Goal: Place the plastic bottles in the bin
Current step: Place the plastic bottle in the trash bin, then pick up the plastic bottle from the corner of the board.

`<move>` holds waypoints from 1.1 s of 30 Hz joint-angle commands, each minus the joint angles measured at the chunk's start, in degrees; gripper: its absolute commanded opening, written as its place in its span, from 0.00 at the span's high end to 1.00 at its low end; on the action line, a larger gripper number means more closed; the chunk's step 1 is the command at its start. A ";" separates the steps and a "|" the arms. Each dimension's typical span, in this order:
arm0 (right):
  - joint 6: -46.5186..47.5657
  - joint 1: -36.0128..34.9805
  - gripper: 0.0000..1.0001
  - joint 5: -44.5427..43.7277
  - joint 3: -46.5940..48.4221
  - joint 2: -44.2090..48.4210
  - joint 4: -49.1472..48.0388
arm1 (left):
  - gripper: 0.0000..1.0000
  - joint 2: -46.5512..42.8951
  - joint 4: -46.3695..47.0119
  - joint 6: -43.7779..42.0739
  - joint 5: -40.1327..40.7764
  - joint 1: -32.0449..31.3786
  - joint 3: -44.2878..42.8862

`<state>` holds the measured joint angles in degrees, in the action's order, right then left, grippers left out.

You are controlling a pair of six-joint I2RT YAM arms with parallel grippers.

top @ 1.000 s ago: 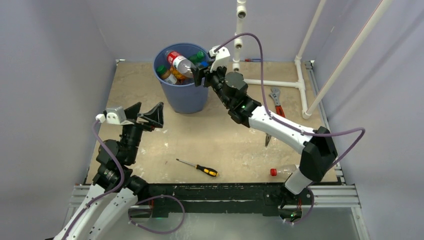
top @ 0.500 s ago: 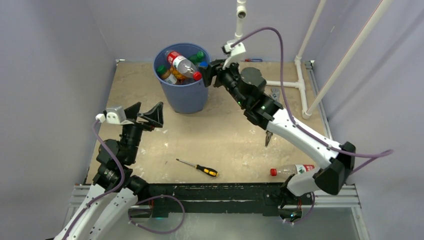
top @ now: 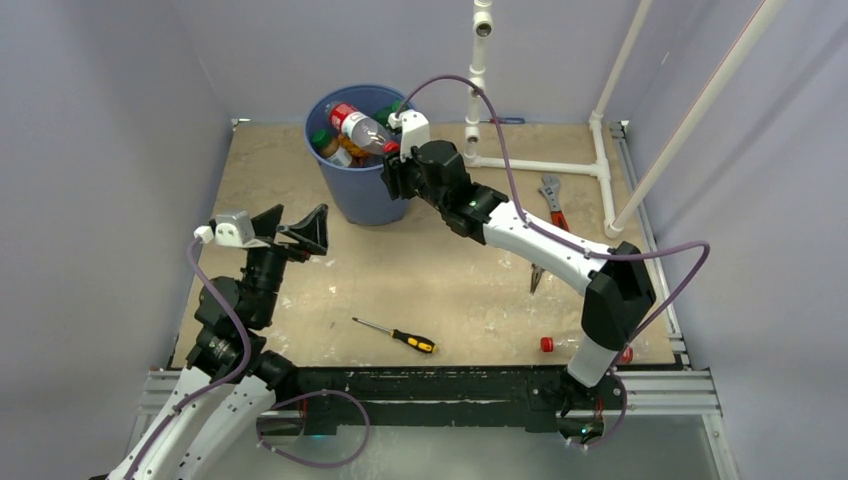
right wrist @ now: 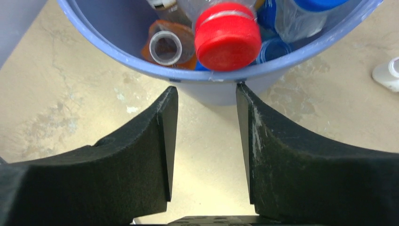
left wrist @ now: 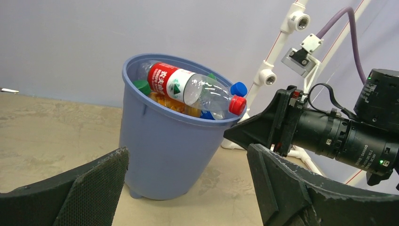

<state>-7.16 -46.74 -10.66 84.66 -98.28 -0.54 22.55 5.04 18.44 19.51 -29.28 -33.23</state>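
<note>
Smooth blue plastic bin (left wrist: 160, 155); glossy clear plastic bottles (left wrist: 188, 87); rough, mottled beige table (top: 450, 280); matt black, grainy fingers (right wrist: 131, 160) on the right hand (right wrist: 205, 108).

- bin (top: 366, 203): round blue bucket, narrower at the bottom, standing upright at the far side of the table (top: 450, 280), pretty much full
- top bottle (top: 358, 125): clear, red label, red cap, lying tilted across the pile with the cap right up at the rim
- other bottles (left wrist: 174, 104) underneath it, with green and blue caps, an orange one uncapped
- stray bottle (top: 547, 344): clear, red cap, on its side at the near right edge, mostly hidden
</note>
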 commanded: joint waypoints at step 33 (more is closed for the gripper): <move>-38.13 3.41 0.20 -33.00 -36.41 53.73 29.25 | 0.01 18.86 1.00 5.02 -36.50 -15.26 -2.69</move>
<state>-39.24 -43.68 -36.75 46.92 -50.00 27.40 41.36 2.46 24.36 -7.62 -36.03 -37.39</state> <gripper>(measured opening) 0.798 0.993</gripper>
